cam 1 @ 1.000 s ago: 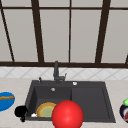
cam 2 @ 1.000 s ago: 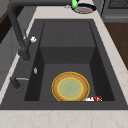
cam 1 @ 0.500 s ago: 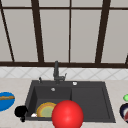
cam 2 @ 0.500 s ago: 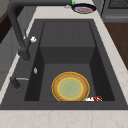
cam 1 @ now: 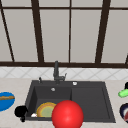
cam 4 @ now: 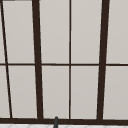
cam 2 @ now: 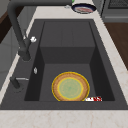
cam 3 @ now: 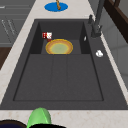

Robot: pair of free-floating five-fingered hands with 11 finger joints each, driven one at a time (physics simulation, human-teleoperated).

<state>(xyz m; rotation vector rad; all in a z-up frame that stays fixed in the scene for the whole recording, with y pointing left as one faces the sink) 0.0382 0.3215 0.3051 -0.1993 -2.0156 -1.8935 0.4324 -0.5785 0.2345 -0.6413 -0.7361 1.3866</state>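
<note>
Green vegetable (cam 1: 123, 93) is held up off the counter (cam 1: 15, 85) at the far right, just past the right rim of the sink (cam 1: 87, 83). Your right hand (cam 1: 126, 85) is at the right edge of the front view, holding the vegetable. A dark bowl (cam 1: 124, 111) is sitting just nearer than the vegetable on that stretch of counter.

Your left hand (cam 1: 20, 111) is showing as a dark shape by the near left corner of the sink, and its fingers cannot be made out. The thing nearest to it is a small red and white thing, and next comes a yellow plate (cam 1: 45, 109) with an orange rim and a green middle, which is lying flat in the deep left basin. The small red and white thing (cam 2: 93, 99) is resting on the basin floor just beside the plate, on its near side.

A red ball (cam 1: 67, 114) is covering the near rim of the sink in the front view. A blue plate (cam 1: 5, 100) with a brown stick on it is sitting on the counter at the left. The faucet (cam 1: 56, 71) is standing behind the sink, under the window (cam 4: 70, 62).
</note>
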